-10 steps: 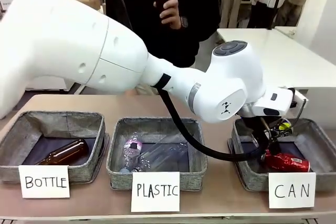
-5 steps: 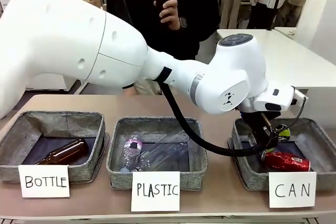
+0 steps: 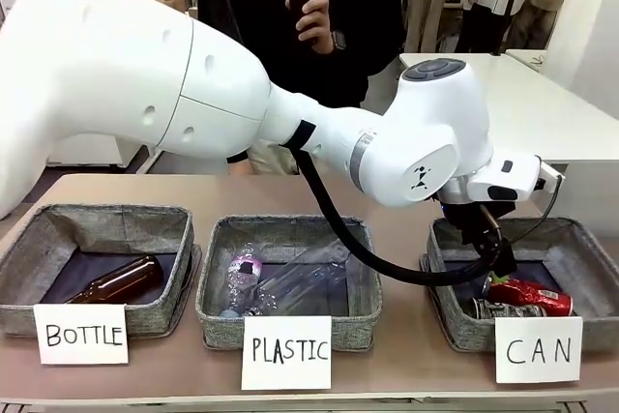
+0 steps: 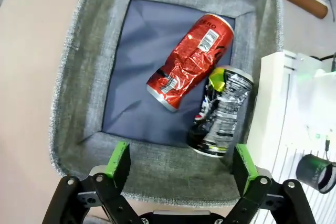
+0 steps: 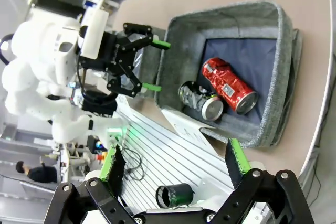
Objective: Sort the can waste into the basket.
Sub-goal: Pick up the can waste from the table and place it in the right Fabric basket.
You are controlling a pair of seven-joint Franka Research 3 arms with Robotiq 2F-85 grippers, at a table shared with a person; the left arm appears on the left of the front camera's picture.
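Two crushed cans lie side by side in the grey basket (image 3: 583, 237) labelled "CAN": a red can (image 3: 532, 295) and a dark printed can (image 3: 507, 309) in front of it. My left gripper (image 3: 493, 256) hangs just above the basket's left part, reaching across from the left. Looking down from the left wrist, the left gripper (image 4: 181, 163) is open and empty over the basket's near wall (image 4: 84, 77), with the red can (image 4: 191, 53) and dark can (image 4: 220, 111) below it. From the right wrist, the right gripper (image 5: 174, 161) is open and empty, well off from the basket (image 5: 286, 66).
A "BOTTLE" basket (image 3: 97, 229) holds a brown bottle (image 3: 121, 280). A "PLASTIC" basket (image 3: 285, 234) holds a clear bottle (image 3: 280, 282). A person (image 3: 319, 21) stands at the far side holding a dark object. My left arm's black cable (image 3: 387, 263) droops over the middle basket.
My left gripper opened and let go of the dark can, which dropped into the basket beside the red can. The gripper has risen slightly.
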